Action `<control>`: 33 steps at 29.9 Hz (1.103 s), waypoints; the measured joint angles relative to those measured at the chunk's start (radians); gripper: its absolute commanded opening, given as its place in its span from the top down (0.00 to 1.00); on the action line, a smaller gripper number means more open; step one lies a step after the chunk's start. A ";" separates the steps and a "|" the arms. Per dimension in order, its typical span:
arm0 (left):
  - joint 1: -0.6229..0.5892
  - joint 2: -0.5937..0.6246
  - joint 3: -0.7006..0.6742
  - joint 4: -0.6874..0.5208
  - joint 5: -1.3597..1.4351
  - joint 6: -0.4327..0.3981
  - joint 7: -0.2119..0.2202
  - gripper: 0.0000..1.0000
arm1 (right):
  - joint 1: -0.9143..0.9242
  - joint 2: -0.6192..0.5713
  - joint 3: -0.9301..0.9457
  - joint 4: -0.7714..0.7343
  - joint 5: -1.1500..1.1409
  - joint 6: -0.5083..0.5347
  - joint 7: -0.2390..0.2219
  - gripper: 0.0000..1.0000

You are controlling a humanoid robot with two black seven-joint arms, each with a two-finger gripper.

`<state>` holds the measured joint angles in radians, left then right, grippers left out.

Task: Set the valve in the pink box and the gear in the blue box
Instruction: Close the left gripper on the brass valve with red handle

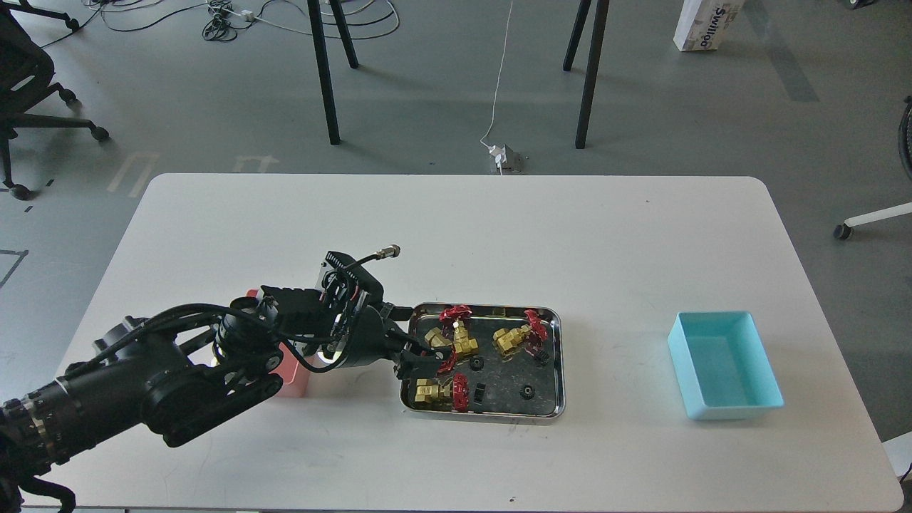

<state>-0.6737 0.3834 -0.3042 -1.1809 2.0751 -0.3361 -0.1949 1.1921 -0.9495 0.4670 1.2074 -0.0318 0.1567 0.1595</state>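
The only writing I can read is black lettering on a white carton (705, 25) standing on the floor at the far right, beyond my worktop (456, 235); it runs sideways and looks like "Swiltoo", though the last letters are unclear. There are pale painted marks on the floor (135, 171) at the far left, which I cannot read.

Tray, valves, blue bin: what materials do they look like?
Tray: probably polished steel, mirror-bright rim. Valves, e.g.: brass-looking yellow bodies with glossy red handwheels, maybe painted metal or plastic. Blue bin: likely molded plastic, matte, uniform cyan, tapered walls.
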 measured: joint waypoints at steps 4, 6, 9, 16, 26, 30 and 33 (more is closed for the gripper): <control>0.003 -0.004 -0.001 0.001 0.005 0.000 0.000 0.01 | 0.000 0.001 -0.003 0.000 -0.001 0.000 0.000 0.01; 0.004 -0.008 -0.001 0.002 0.005 0.001 0.000 0.03 | 0.000 0.001 -0.004 0.000 -0.001 0.000 0.000 0.01; 0.007 -0.014 -0.001 0.007 0.005 0.006 0.001 0.07 | 0.000 0.002 -0.004 0.000 -0.001 0.000 0.000 0.01; 0.013 -0.029 -0.001 0.034 0.005 0.008 0.002 0.15 | 0.000 0.002 -0.004 0.000 -0.002 0.000 0.000 0.01; 0.012 -0.044 -0.001 0.055 0.006 0.008 0.003 0.26 | 0.002 0.002 -0.004 0.000 -0.001 0.000 0.000 0.01; 0.011 -0.043 -0.001 0.055 0.006 0.004 -0.001 0.40 | 0.001 0.002 -0.004 0.000 -0.002 0.000 0.000 0.01; 0.011 -0.043 -0.001 0.055 0.004 0.001 -0.008 0.50 | 0.000 0.002 -0.004 -0.002 -0.010 0.000 0.000 0.01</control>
<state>-0.6624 0.3406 -0.3054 -1.1259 2.0796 -0.3347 -0.2026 1.1921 -0.9472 0.4633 1.2056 -0.0416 0.1564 0.1596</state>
